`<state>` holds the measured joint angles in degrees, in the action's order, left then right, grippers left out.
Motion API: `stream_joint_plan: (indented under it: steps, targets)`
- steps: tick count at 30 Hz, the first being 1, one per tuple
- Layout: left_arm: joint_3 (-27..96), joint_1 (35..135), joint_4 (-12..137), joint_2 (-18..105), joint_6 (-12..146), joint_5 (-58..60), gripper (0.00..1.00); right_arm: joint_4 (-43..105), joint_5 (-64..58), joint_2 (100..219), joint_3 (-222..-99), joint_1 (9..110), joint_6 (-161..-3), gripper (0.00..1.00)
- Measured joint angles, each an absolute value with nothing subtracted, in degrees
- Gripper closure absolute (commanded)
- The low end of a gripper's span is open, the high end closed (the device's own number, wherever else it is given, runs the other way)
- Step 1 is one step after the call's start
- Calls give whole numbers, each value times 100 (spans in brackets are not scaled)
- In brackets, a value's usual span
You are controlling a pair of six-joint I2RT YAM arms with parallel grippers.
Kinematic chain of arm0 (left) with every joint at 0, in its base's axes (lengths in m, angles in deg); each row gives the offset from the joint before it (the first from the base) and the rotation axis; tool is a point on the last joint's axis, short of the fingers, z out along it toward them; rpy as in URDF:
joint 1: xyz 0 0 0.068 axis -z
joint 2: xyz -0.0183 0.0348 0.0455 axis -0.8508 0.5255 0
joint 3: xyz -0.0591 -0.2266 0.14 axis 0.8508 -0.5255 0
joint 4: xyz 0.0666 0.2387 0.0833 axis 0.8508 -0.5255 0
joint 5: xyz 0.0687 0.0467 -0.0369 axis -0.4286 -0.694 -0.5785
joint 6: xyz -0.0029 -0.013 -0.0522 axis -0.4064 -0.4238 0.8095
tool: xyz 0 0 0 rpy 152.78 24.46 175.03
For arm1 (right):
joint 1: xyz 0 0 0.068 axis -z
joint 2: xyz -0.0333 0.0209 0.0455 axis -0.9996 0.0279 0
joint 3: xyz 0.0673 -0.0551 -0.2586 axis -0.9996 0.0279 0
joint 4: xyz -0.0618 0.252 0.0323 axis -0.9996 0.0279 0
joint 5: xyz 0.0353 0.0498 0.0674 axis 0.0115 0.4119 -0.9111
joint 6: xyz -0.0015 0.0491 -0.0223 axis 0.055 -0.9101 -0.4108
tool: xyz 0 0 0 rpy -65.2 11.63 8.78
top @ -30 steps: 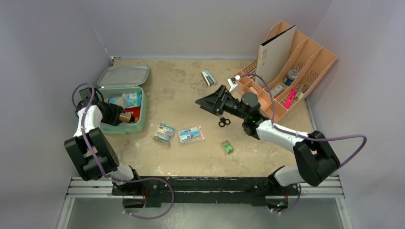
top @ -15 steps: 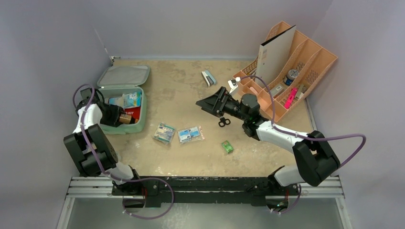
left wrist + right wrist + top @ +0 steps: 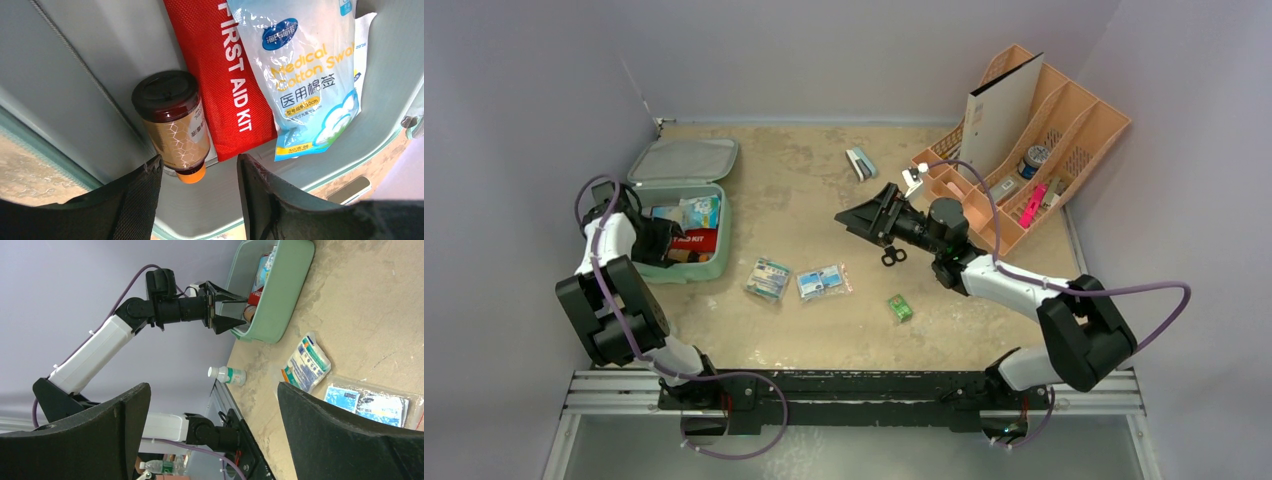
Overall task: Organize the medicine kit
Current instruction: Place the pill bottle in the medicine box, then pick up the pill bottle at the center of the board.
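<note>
The mint-green medicine kit [image 3: 725, 226] lies open at the table's left, lid [image 3: 682, 160] folded back. In the left wrist view its tray [image 3: 90, 75] holds a brown bottle [image 3: 172, 125] with an orange cap, the red first-aid pouch [image 3: 225, 75] and a blue cotton-swab bag [image 3: 305, 75]. My left gripper [image 3: 197, 200] is open just behind the bottle's cap, not gripping it; from above it [image 3: 667, 246] hovers at the tray's left rim. My right gripper [image 3: 864, 214] is open and empty, raised over the table's middle, facing the kit [image 3: 280, 295].
Two packets [image 3: 768, 278] [image 3: 824, 281], a small green box [image 3: 900, 308], black scissors [image 3: 893, 256] and a blue-white stapler [image 3: 860, 163] lie on the table. The peach organizer [image 3: 1064, 130] stands back right. A white bottle [image 3: 227, 375] lies near the front left edge.
The left gripper held the brown bottle over the tray; now the bottle lies in the tray and the gripper has opened and drawn back slightly. The right arm barely moved.
</note>
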<state>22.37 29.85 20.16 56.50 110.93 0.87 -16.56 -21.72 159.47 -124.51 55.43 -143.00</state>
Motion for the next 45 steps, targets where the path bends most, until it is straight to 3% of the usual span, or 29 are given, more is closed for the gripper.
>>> stream_joint_plan:
  steps: [12,18,23,34,45]
  targets:
    - [2453,2985,1765,5281,10837,-544,42,-1621,-2161,15897,-12451,5543,-14228,1]
    - [2574,2985,1090,4660,11200,-1502,36,-1202,-2078,15895,-12475,5543,-14035,1]
    - [2571,2981,281,3989,11799,-2201,36,-959,-2041,15853,-12497,5543,-13909,1]
    - [2241,2981,-1122,3401,12503,-2597,36,-555,-2045,15685,-12506,5543,-13723,1]
    - [1962,2979,-1369,3163,12575,-3156,33,-279,-2043,15480,-12506,5541,-13611,1]
